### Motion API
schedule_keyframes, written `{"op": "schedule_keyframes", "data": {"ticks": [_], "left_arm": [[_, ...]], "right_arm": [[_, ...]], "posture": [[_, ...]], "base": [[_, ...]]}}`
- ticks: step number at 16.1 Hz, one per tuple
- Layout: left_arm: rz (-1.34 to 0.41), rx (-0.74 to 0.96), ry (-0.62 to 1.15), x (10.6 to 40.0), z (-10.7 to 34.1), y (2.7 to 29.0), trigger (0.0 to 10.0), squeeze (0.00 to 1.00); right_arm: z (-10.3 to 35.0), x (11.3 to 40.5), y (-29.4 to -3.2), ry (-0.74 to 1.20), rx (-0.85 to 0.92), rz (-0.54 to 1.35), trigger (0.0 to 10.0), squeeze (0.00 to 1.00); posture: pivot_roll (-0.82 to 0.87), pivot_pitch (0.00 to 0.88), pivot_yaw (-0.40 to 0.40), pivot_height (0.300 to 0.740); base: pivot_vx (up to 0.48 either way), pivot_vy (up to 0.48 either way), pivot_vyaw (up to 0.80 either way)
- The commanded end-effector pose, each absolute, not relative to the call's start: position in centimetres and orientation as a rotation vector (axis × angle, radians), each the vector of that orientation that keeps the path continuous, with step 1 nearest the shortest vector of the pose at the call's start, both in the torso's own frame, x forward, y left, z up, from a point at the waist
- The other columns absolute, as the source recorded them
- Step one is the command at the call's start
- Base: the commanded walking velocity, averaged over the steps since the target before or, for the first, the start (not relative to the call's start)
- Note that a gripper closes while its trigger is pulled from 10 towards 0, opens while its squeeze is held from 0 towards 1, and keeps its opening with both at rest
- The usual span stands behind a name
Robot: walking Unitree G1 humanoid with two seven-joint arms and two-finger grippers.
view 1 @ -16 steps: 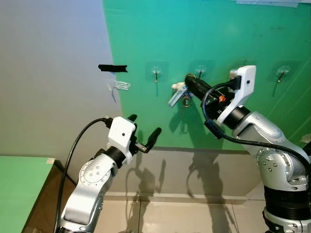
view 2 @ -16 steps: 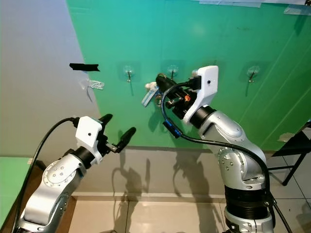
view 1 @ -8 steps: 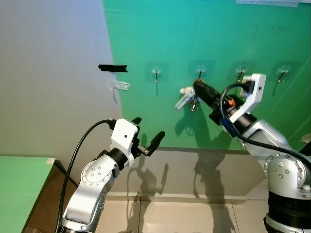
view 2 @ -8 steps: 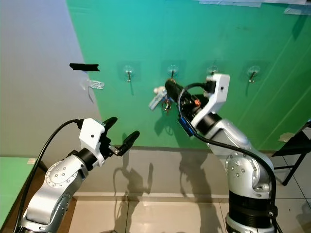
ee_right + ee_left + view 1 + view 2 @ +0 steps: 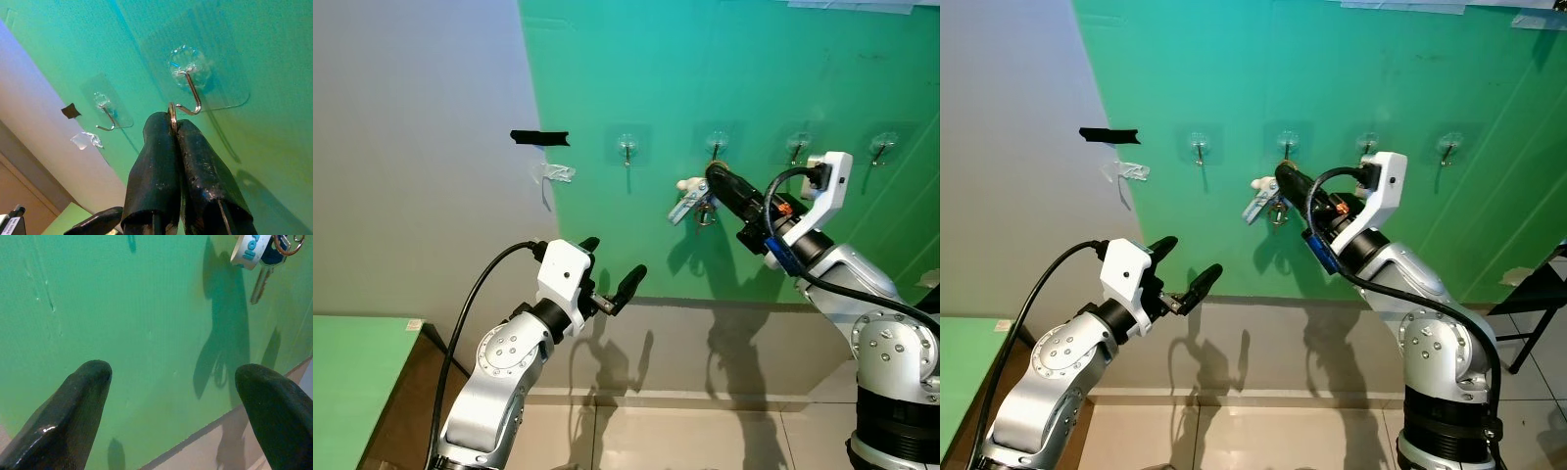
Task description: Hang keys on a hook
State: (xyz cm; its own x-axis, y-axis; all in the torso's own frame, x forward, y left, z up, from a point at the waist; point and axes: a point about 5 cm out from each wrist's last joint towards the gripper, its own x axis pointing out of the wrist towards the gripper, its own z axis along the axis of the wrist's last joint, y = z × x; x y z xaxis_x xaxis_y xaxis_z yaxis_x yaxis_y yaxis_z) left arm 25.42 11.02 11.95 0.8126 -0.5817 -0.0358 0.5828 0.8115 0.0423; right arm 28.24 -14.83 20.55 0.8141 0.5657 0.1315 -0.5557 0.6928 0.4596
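Note:
The keys [image 5: 690, 204], with a white tag and a metal ring, hang from my right gripper [image 5: 713, 174], which is shut on the ring. In the right wrist view the ring [image 5: 171, 115] sticks out between the closed fingertips and touches the tip of a metal hook [image 5: 191, 95] on a clear sticky pad. That hook [image 5: 716, 147] is the second from the left on the green wall. I cannot tell whether the ring is over the hook. My left gripper [image 5: 614, 257] is open and empty, lower and to the left, away from the wall.
More hooks are stuck on the green wall: one to the left [image 5: 627, 149] and two to the right [image 5: 794, 145] [image 5: 881, 147]. Black tape [image 5: 539, 136] and a torn clear pad [image 5: 553, 174] mark the grey wall. A green table [image 5: 352, 382] is at the lower left.
My right gripper has carried the keys rightward and slightly down to the second hook, so the ring now touches it. My left arm has dropped a little and shifted right.

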Motion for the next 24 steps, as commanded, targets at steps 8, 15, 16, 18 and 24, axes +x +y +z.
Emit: {"op": "schedule_keyframes", "data": {"ticks": [8,15,16,18,24], "left_arm": [[-0.63,0.053,0.024,25.5,12.0,11.0,10.0,0.0],[-0.624,0.045,0.029,25.5,12.0,10.9,10.0,0.0],[-0.623,0.045,0.029,25.5,12.0,10.9,10.0,0.0],[-0.622,0.043,0.031,25.5,12.0,10.9,10.0,0.0],[-0.617,0.034,0.041,25.5,11.9,10.9,10.0,0.0]], "right_arm": [[21.3,29.4,-14.7,-0.012,0.459,0.629,0.0,0.0],[21.2,30.3,-14.6,0.006,0.546,0.633,0.0,0.0],[21.1,30.3,-14.6,0.007,0.556,0.631,0.0,0.0],[21.0,30.6,-14.9,0.012,0.623,0.618,0.0,0.0],[20.4,31.1,-15.6,0.039,0.775,0.575,0.0,0.0]], "posture": [[-0.1,0.0,0.038,0.74],[-0.08,0.0,0.031,0.74],[-0.08,0.0,0.031,0.74],[-0.08,0.0,0.031,0.74],[-0.08,0.0,0.026,0.74]], "base": [[0.0,0.0,0.0],[0.0,0.0,0.0],[0.0,0.0,0.0],[0.0,0.0,0.0],[0.0,0.0,0.0]]}}
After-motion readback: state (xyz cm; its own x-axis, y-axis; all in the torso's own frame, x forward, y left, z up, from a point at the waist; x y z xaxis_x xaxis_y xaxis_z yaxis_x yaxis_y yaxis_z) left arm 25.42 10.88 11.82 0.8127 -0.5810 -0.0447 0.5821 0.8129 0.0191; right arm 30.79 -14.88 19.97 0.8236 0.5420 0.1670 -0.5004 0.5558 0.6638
